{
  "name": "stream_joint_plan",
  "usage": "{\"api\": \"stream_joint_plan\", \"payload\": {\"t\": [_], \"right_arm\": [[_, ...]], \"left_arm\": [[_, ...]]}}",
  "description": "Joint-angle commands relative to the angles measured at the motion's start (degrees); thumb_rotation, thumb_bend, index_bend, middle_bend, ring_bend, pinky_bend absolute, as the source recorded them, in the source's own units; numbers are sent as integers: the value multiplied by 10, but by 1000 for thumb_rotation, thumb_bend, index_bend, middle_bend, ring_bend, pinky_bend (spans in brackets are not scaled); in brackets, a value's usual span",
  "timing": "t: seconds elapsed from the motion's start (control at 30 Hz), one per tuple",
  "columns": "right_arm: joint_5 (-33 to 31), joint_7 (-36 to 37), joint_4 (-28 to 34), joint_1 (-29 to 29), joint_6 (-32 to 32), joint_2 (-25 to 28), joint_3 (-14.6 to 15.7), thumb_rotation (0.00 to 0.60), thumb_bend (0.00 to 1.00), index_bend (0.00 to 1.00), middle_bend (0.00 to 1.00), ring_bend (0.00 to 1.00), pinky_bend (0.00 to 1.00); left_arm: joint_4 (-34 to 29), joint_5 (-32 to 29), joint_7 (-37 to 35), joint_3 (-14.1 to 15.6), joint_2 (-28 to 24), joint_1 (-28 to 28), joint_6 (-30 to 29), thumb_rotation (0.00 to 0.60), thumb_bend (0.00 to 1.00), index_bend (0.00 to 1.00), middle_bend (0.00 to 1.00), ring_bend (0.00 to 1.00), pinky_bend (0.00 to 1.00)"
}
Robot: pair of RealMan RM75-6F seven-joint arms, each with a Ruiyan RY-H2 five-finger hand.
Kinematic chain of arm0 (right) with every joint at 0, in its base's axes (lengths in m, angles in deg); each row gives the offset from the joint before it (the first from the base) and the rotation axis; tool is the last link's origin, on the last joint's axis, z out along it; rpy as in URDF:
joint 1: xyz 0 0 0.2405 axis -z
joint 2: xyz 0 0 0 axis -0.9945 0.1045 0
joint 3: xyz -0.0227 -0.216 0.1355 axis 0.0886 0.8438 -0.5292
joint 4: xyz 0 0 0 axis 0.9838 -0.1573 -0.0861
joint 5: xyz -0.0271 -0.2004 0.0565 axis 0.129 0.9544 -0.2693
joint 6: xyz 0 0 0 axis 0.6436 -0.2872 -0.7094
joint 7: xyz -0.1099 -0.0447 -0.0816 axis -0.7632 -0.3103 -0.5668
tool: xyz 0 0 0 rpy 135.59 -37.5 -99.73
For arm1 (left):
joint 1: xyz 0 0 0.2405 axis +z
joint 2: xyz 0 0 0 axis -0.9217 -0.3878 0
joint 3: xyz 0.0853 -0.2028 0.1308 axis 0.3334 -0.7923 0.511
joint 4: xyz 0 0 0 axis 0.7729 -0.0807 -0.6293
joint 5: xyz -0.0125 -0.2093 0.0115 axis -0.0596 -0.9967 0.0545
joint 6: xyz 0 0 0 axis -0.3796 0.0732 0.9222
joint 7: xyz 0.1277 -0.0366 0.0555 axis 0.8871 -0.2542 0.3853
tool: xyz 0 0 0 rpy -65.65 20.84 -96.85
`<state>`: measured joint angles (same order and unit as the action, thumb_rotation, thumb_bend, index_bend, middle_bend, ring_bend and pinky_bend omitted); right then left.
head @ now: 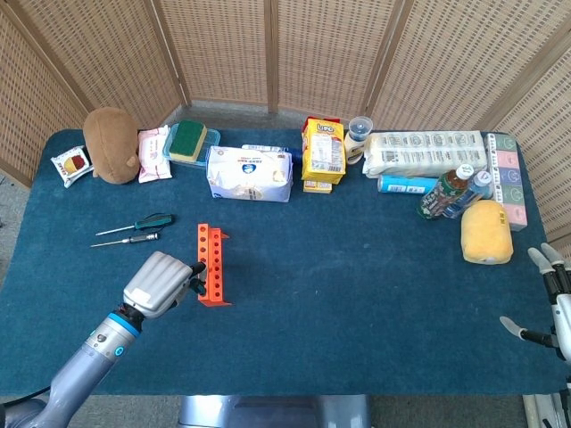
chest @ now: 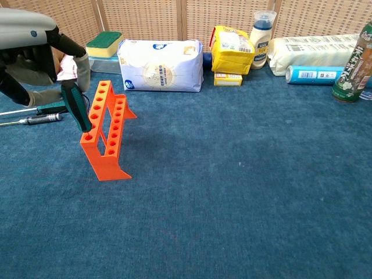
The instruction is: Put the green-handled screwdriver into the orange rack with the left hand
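The yellow pack (head: 324, 152) is showing a short red logo, too small for reading; other labels are staying blurred in both views.
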<state>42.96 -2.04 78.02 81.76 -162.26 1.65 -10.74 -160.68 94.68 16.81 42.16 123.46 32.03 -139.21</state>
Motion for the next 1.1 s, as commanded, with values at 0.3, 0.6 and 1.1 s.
{"api": "stream_joint_plan", "payload": {"t": [0.3, 0.6, 1.1], "right_arm": [[0, 0, 1, 0, 1, 1, 0, 600, 7, 48, 0, 0, 0], [0, -3, 1, 0, 0, 0, 0, 600, 8, 48, 0, 0, 0], [-7, -38, 7, -2, 2, -9, -2, 600, 8, 49, 0, 0, 0]], "left_arm": [[-14, -7, 4, 6, -10, -5, -9, 600, 302, 139, 1000, 976, 975], [-33, 50, -53, 9, -50, 20, -40, 600, 280, 0, 723, 740, 884], [197, 235, -278, 92, -29, 209, -249, 600, 209, 0, 0, 0, 205]]}}
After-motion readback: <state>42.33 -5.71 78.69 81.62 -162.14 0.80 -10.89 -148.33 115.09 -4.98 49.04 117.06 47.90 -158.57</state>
